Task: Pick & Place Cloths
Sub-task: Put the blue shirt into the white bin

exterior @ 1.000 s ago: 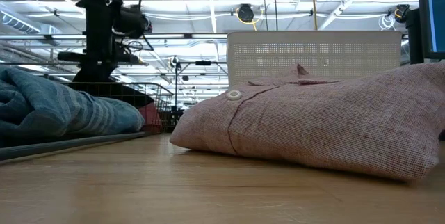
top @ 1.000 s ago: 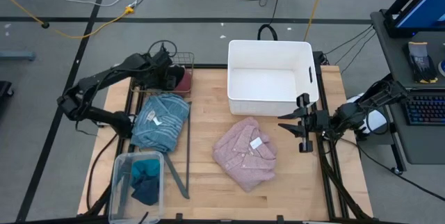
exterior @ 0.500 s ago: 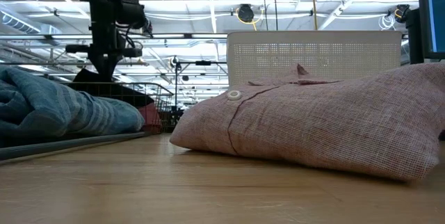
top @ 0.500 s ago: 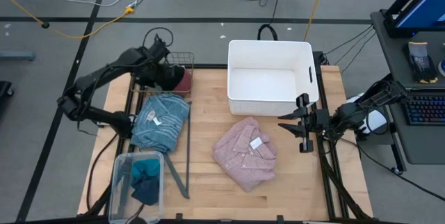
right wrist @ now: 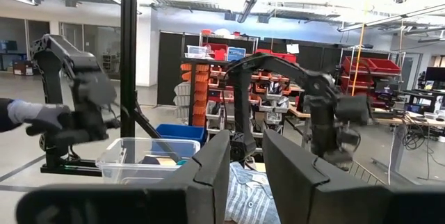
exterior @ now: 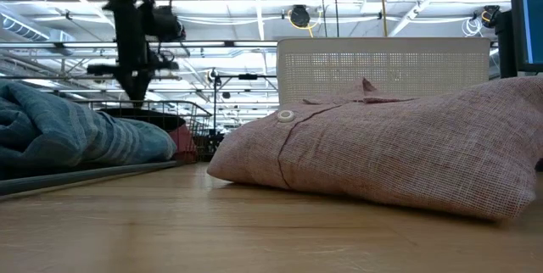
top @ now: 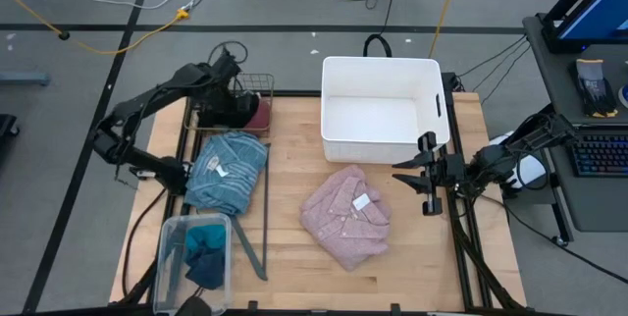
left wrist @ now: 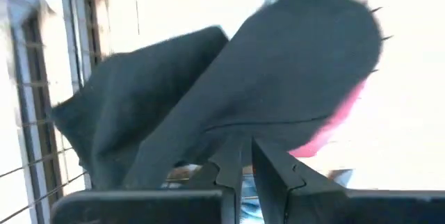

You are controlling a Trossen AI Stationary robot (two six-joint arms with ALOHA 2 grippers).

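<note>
**Cloths on the table**

You have a folded pink shirt (top: 345, 218) at six o'clock of centre, a crumpled blue striped top (top: 228, 171) at nine o'clock, teal pieces (top: 205, 249) at seven o'clock, and black (left wrist: 229, 106) and maroon (top: 259, 116) cloth at ten o'clock.

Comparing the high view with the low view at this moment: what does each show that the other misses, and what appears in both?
Only the high view shows the clear bin of teal cloths, the inside of the white tub, and the right gripper waiting at the table's right edge. Only the low view shows the pink shirt's button up close and the room's ceiling lights. Both show the pink shirt, the blue striped top, the wire basket and the left gripper above it.
</note>
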